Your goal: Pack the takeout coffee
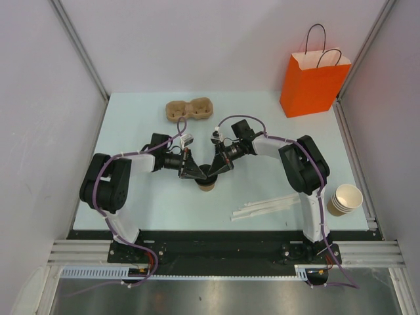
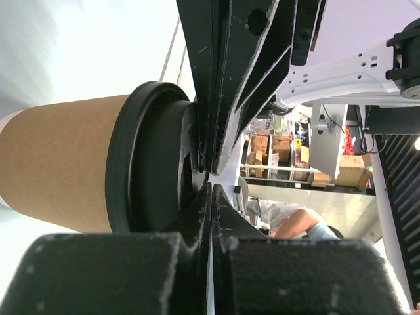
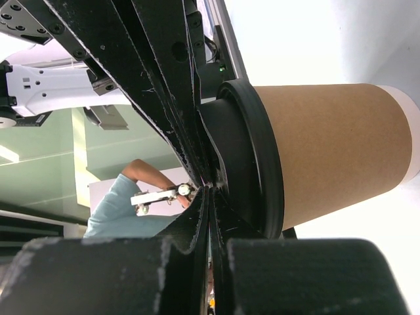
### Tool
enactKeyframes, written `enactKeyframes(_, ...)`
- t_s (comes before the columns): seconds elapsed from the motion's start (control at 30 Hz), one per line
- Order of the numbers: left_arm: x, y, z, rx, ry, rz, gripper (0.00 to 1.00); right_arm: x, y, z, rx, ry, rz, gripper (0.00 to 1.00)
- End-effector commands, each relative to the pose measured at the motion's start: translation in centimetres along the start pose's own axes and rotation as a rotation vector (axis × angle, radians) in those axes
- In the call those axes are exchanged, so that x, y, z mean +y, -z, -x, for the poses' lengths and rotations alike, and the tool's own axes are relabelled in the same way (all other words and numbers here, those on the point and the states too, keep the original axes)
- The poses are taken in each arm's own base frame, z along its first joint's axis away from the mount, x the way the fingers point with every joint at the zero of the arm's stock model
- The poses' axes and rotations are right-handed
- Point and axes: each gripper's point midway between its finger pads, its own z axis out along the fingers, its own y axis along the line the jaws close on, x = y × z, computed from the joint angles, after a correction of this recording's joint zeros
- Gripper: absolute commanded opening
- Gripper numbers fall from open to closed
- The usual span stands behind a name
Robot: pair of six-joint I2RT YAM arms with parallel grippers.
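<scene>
The takeout coffee, a tan paper cup with a black lid, stands at the table's middle front. Both grippers meet over its top. My left gripper is shut, fingers pressed together, tips against the black lid in the left wrist view; the cup wall runs off to the left. My right gripper is also shut, tips on the lid, with the cup body to the right. Neither gripper clasps the cup. The orange paper bag stands upright at the back right.
A brown two-cup pulp carrier lies at the back middle. A stack of lidless tan cups sits at the right front edge. White wrapped sticks lie in front of the right arm.
</scene>
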Motion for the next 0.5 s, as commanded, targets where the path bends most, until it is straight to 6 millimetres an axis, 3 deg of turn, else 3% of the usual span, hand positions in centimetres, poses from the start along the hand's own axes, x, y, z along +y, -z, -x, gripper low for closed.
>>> enactKeyframes(0.0,12.1,1.0,-2.2,-0.063,0.102,0.451,0.0,-8.7,-0.7,0.0,-0.074,-0.097,-0.254,0.02)
enactKeyframes(0.23,7.1,0.8,0.0,-0.118,-0.022,0.338,0.0,-3.6,-1.9,0.5,-0.064,0.039,-0.154,0.05)
enactKeyframes(0.27,5.6,0.8,0.5,-0.133,-0.053,0.311,0.0,-2.8,-1.8,0.6,-0.067,0.059,-0.14,0.06)
enactKeyframes(0.47,0.6,0.9,1.2,-0.158,-0.161,0.224,0.0,1.1,-1.7,1.4,-0.089,0.117,-0.064,0.07)
